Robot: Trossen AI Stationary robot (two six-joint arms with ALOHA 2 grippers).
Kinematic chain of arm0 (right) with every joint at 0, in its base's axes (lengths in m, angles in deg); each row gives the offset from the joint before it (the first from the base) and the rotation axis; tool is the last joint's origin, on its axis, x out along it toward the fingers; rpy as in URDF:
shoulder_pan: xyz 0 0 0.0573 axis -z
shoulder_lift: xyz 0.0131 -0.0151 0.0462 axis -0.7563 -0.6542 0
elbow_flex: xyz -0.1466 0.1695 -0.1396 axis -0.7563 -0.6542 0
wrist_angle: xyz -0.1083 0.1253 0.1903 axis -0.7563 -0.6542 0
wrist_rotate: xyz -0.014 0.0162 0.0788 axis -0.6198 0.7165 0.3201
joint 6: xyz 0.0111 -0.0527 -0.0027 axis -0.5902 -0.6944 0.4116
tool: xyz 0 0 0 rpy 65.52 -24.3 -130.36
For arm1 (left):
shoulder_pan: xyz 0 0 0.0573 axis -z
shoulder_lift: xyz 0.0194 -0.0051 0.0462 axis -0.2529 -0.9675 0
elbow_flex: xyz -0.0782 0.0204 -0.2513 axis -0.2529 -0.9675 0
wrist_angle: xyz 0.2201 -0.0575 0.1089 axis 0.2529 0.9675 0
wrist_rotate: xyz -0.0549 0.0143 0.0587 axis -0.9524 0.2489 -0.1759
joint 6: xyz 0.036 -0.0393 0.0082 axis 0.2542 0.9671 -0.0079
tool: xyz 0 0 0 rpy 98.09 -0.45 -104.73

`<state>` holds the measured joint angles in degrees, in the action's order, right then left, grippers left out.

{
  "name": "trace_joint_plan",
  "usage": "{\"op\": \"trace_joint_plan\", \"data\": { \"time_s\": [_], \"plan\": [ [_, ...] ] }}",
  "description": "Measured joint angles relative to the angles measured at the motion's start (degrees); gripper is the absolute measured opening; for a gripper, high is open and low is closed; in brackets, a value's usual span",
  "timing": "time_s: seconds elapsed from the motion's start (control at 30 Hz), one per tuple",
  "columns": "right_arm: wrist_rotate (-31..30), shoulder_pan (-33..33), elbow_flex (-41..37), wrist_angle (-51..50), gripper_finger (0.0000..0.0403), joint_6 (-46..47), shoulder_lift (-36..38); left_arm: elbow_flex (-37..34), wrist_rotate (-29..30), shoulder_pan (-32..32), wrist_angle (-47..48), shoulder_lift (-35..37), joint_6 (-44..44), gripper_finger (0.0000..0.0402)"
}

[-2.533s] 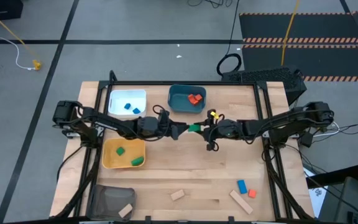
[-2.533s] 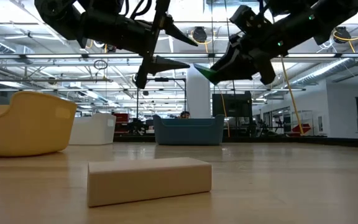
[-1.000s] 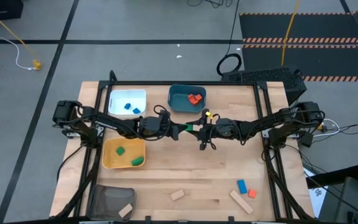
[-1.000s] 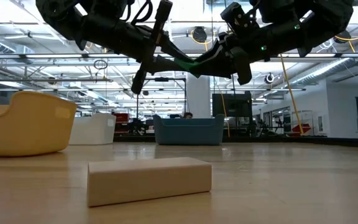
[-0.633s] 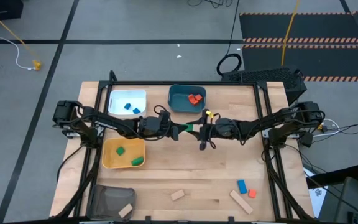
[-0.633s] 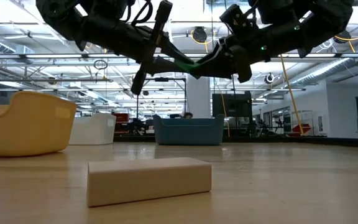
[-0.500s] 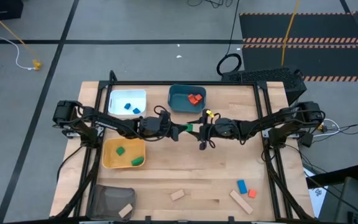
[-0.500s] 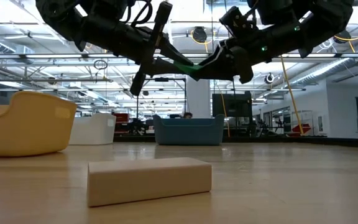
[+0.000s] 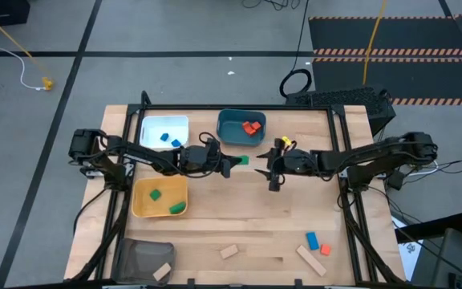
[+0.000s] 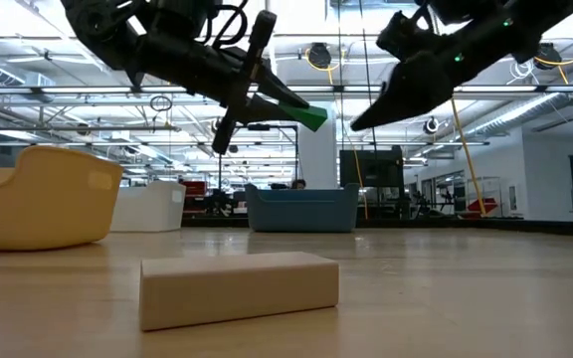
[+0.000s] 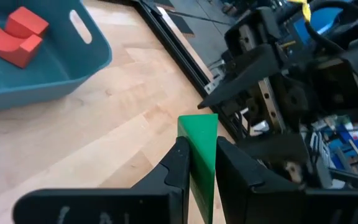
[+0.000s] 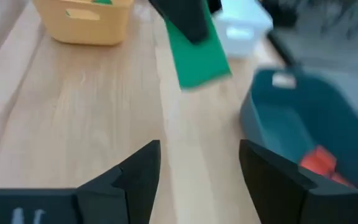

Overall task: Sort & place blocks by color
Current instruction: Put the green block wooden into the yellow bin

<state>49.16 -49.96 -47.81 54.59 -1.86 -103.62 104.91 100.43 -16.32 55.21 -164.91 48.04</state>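
Spreading under everything was the wooden table (image 9: 239,213), with the teal tray (image 9: 241,128) at its far edge serving as the landmark. Left of the teal tray stood the white tray (image 9: 164,128) with blue blocks (image 9: 168,139) in it; nearer the camera and to the left sat the yellow tray (image 9: 160,198) holding green blocks (image 9: 166,201), and beyond that, at the near left corner, the dark mesh basket (image 9: 144,259) with a tan piece inside. Red blocks (image 9: 252,127) lay in the teal tray itself. Well away from it, along the near edge, lay a tan block (image 9: 228,251), a longer tan block (image 9: 310,260), a blue block (image 9: 312,240) and an orange block (image 9: 326,250).

Just in front of the teal tray, above the table, the left gripper (image 9: 233,164) had its fingers clamped on a green block (image 9: 241,160), which stuck out past the fingertips. The right gripper (image 9: 265,168) hung close by on the tray's near right side, apart from the green block, its fingers partly open and empty.
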Motion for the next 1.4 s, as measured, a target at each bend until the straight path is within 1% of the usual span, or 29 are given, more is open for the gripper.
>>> {"op": "trace_joint_plan", "data": {
  "time_s": [0.1, 0.23, 0.4, 0.47, 0.53, 0.6, 0.7, 0.83, 0.93, 1.1, 1.2, 1.4],
  "plan": [
    [0.1, 0.1, 0.0, -6.6, 0.0201, 8.6, 2.6, 0.0, -3.2, -0.5, -0.4, 0.1, -2.2, 0.0051],
    [0.2, 0.1, 0.0, -14.4, 0.0193, 18.2, 5.0, 0.0, -10.0, -0.5, -2.1, 1.3, -6.6, 0.0051],
    [0.6, -0.2, 0.0, -23.3, 0.0185, 28.4, 6.8, 0.0, -18.3, 1.1, -0.7, 3.4, -9.2, 0.0051],
    [2.9, -0.4, 0.0, -25.5, 0.0182, 31.9, 7.1, 0.0, -22.0, 2.3, 1.1, 4.7, -9.3, 0.0051],
    [7.1, -0.4, 0.0, -27.6, 0.0178, 35.0, 7.5, 0.0, -24.5, 3.9, 3.4, 6.1, -9.0, 0.0051],
    [12.4, -0.6, 0.0, -28.0, 0.0175, 37.9, 7.5, 0.0, -25.5, 5.8, 8.8, 8.4, -8.4, 0.0051],
    [17.9, -1.8, 0.0, -28.3, 0.0169, 41.7, 7.5, 0.0, -25.4, 8.7, 14.3, 12.1, -7.8, 0.0051],
    [21.2, -4.4, 0.0, -28.6, 0.0162, 47.0, 7.4, 0.0, -23.6, 13.4, 22.6, 17.5, -5.6, 0.0051],
    [21.4, -6.8, 0.0, -28.7, 0.0156, 50.9, 7.4, 0.0, -20.9, 17.2, 31.0, 21.5, -1.8, 0.0051],
    [21.5, -10.8, 0.0, -28.7, 0.0149, 57.0, 7.4, 0.0, -13.7, 22.0, 46.9, 26.9, 6.8, 0.0051],
    [21.4, -13.4, 0.0, -28.7, 0.0146, 60.4, 7.4, 0.0, -11.3, 24.6, 56.4, 29.1, 12.0, 0.0051],
    [21.4, -18.8, 0.0, -28.7, 0.0145, 67.2, 7.4, 0.0, -9.4, 28.3, 72.8, 30.6, 21.5, 0.0051]
  ]
}}
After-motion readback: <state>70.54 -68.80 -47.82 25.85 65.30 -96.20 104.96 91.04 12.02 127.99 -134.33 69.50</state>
